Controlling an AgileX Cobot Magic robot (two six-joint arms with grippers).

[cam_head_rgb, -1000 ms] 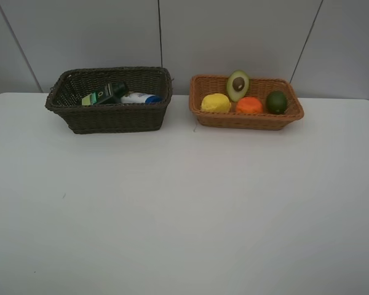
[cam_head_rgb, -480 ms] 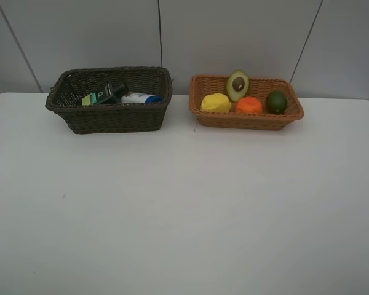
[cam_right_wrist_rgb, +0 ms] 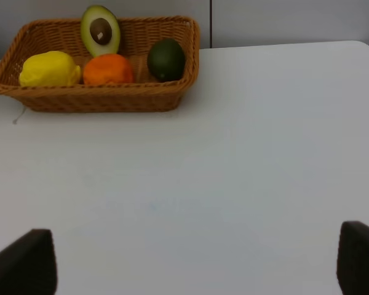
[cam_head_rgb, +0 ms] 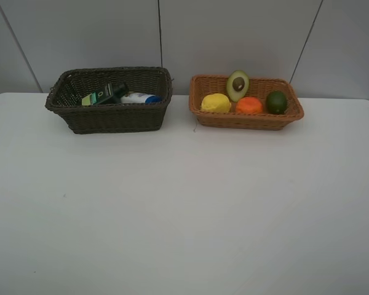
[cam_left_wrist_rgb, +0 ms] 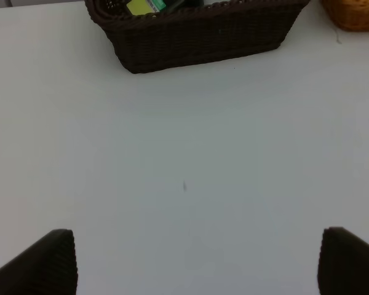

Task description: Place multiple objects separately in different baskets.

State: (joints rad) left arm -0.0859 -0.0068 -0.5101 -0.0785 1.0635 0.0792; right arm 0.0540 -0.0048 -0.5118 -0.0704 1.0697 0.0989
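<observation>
White and bare, the table [cam_head_rgb: 184,209] ran back to a grey panelled wall, and both baskets sat side by side at its far edge. From the high camera neither arm was in sight. Only the wrist cameras caught them: the left claw [cam_left_wrist_rgb: 197,261] hung over the open table with its two dark fingers [cam_left_wrist_rgb: 46,264] spread wide and nothing between them, and the right claw [cam_right_wrist_rgb: 194,261] stood the same way, fingers [cam_right_wrist_rgb: 24,261] far apart and empty.

Over to the dark brown basket [cam_head_rgb: 111,117] on the left, the deeper one. The high view showed a dark green pump bottle [cam_head_rgb: 104,94] lying inside, with a white blue-capped bottle [cam_head_rgb: 140,98] just beside it. The left wrist view cut most of that off, giving just the front wall and a sliver of green label.

On the right, the light orange-brown basket [cam_head_rgb: 246,120] held the fruit: lemon [cam_head_rgb: 215,102], orange [cam_head_rgb: 249,105] and lime [cam_head_rgb: 276,102] in a row, and a halved avocado [cam_head_rgb: 238,85] propped upright behind them, pit facing forward. The right wrist view showed all four clearly.
</observation>
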